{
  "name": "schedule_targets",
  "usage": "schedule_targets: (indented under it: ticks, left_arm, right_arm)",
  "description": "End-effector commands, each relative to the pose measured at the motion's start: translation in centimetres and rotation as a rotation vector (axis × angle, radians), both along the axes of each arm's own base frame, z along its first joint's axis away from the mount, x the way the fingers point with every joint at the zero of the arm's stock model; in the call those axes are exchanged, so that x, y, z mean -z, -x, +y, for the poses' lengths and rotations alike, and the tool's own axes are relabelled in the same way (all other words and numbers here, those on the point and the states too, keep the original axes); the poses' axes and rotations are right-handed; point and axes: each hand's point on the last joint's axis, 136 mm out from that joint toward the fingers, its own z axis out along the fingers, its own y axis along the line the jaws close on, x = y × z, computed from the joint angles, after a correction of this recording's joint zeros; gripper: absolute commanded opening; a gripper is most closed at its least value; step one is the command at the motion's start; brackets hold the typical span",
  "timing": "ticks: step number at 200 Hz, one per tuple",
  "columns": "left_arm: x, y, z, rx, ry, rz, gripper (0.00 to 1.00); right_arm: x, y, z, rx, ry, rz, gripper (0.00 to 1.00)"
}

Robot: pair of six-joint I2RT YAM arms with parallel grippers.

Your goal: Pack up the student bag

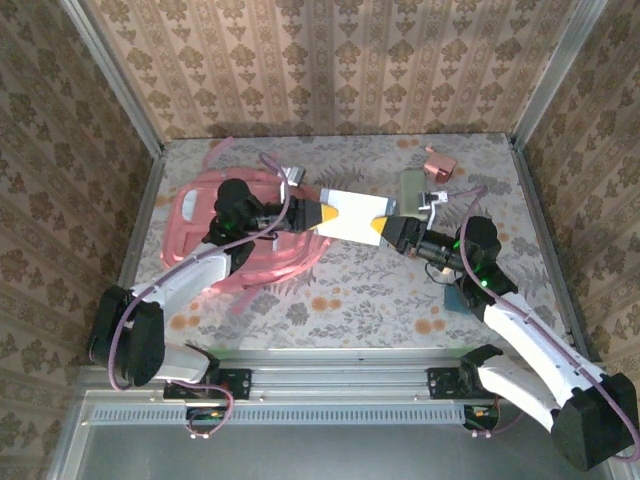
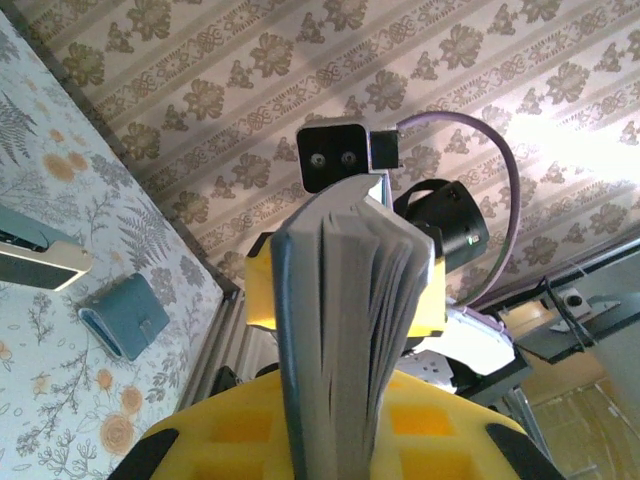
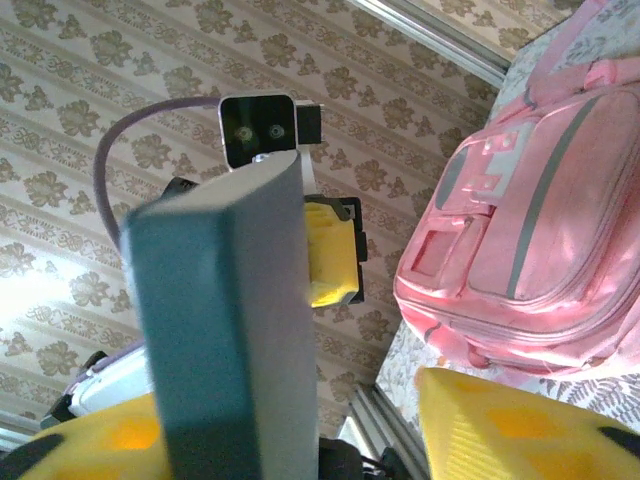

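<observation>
Packing looks barely begun: the book (image 1: 352, 210) hangs in the air, not in the student bag (image 3: 530, 230), which lies behind the left gripper (image 1: 318, 215), beyond the right jaws; the left jaws clamp one end of the book; the right gripper (image 1: 388, 230) faces them, jaws parted around the other end, gripping nothing; both arms reach inward over the table.

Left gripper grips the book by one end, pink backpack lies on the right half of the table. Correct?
No: the student bag lies on the left half, per the top external view. The left gripper does grip the book by one end.
</observation>
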Motion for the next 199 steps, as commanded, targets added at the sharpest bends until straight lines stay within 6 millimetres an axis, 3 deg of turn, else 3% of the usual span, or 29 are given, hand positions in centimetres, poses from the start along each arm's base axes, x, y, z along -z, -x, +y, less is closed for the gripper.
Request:
schedule_targets:
  ticks: [1, 40, 64, 71, 87, 104, 137, 152, 172, 199]
  left_arm:
    - [0.0, 1.0, -0.4, 0.041, -0.003, -0.046, 0.00]
    - [1.0, 0.8, -0.8, 0.033, -0.058, -0.042, 0.00]
    - [1.5, 0.2, -0.5, 0.003, -0.090, -0.039, 0.00]
    - [1.8, -0.1, -0.2, -0.017, -0.106, -0.031, 0.10]
    - [2.8, -1.4, 0.8, -0.072, -0.147, -0.005, 0.13]
    - [4.1, -3.8, 2.9, -0.172, -0.195, 0.049, 0.39]
    - [9.1, -9.4, 10.0, -0.470, -0.442, 0.164, 0.56]
    - [11.9, -10.9, 12.7, -0.550, -0.617, 0.188, 0.58]
    - [14.3, -12.7, 14.7, -0.609, -0.738, 0.221, 0.59]
    - [16.1, -14.6, 15.5, -0.625, -0.818, 0.247, 0.59]
  right_arm:
    - [-0.3, 0.1, 0.2, -0.014, -0.012, -0.016, 0.45]
    - [0.5, 0.1, 0.6, -0.021, 0.010, 0.004, 0.30]
    - [1.1, 0.0, 0.5, -0.008, 0.027, 0.009, 0.06]
    - [1.5, -0.1, 0.3, 0.000, 0.042, 0.018, 0.02]
    - [2.3, -0.3, -0.3, 0.042, 0.075, 0.030, 0.00]
    - [3.7, -0.8, -1.2, 0.090, 0.110, 0.067, 0.00]
    - [6.4, -1.3, -2.7, 0.160, 0.183, 0.140, 0.00]
    - [7.1, -1.4, -2.9, 0.170, 0.195, 0.153, 0.00]
    - [7.5, -1.3, -2.8, 0.165, 0.206, 0.162, 0.00]
    - [7.9, -1.2, -3.1, 0.172, 0.223, 0.164, 0.00]
